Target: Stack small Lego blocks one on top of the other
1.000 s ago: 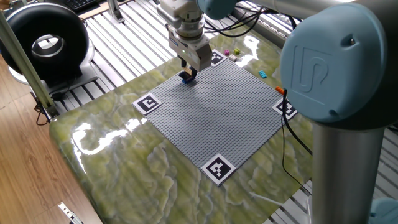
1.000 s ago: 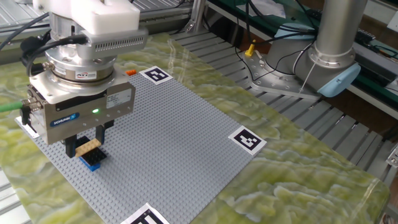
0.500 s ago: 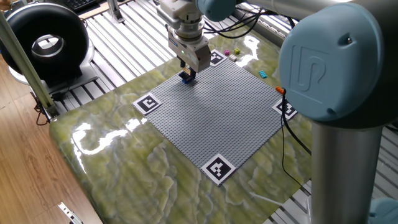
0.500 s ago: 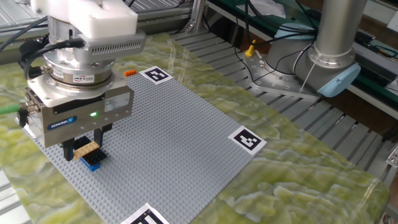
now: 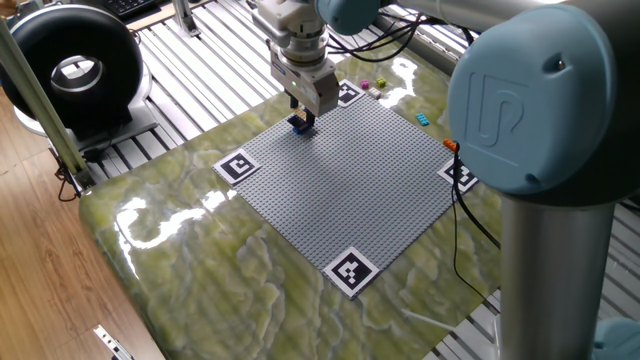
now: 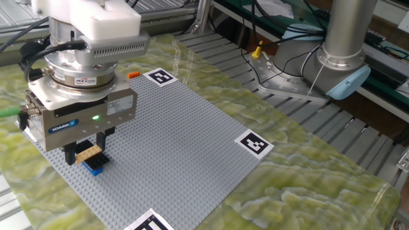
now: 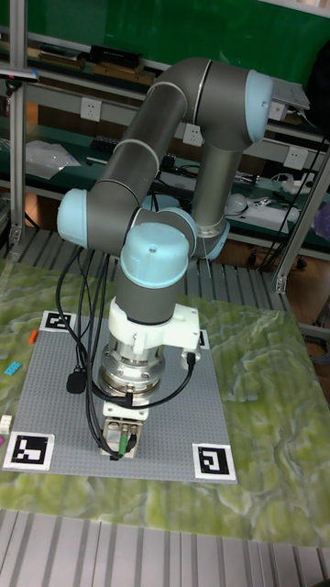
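Note:
My gripper (image 6: pixel 86 154) hangs over the near left part of the grey baseplate (image 6: pixel 185 134), shut on a tan small Lego block (image 6: pixel 89 152). Directly under it a black block (image 6: pixel 96 165) sits on a blue one on the plate. Whether the tan one touches the black one I cannot tell. In one fixed view the gripper (image 5: pixel 303 112) covers the tan block and only the black and blue blocks show. The tall fixed view has the gripper (image 7: pixel 119 447) low over the plate, with all three blocks hidden.
Loose blocks lie off the plate: magenta (image 5: pixel 365 84), green (image 5: pixel 379 84), cyan (image 5: pixel 423 119) and orange (image 5: pixel 451 146). Black-and-white marker squares (image 5: pixel 238 166) sit at the plate's corners. A cable (image 5: pixel 470 215) hangs from the arm by the table's right side.
The gripper shifted slightly down and sideways between one second and half a second ago, with the tan block still between its fingers. Since then nothing has moved.

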`<state>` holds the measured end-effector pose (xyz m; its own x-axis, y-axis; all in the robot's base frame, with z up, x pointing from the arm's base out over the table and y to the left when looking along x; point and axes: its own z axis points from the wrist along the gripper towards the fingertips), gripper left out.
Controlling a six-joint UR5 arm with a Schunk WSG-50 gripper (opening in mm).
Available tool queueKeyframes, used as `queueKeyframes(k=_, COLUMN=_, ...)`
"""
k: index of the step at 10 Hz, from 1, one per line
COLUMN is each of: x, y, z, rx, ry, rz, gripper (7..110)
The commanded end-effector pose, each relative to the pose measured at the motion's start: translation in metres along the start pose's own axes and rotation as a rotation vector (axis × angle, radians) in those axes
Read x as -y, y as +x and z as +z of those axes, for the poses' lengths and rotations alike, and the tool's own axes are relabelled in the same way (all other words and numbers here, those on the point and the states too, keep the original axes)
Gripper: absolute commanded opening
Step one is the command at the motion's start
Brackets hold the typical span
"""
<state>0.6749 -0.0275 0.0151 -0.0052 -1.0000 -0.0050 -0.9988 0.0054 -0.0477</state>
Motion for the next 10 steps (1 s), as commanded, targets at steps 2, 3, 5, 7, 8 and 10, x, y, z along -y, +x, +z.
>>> queueKeyframes(k=2, x=0.0025, y=-0.0019, z=0.0001, rx=0.009, ry=0.005, rz=0.008, gripper=7)
queueKeyframes(k=3, x=0.0028, y=-0.0031, z=0.0015, rx=0.012, ry=0.005, rz=0.010, gripper=7)
queueKeyframes(k=5, x=0.0033, y=-0.0032, z=0.0024, rx=0.010, ry=0.009, rz=0.015, gripper=7)
queueKeyframes(k=7, x=0.0023, y=-0.0025, z=0.0028, rx=0.014, ry=0.009, rz=0.013, gripper=7)
queueKeyframes(k=8, x=0.0007, y=-0.0015, z=0.0034, rx=0.018, ry=0.009, rz=0.012, gripper=7)
queueKeyframes(k=10, x=-0.0005, y=0.0002, z=0.0048, rx=0.021, ry=0.009, rz=0.007, gripper=7)
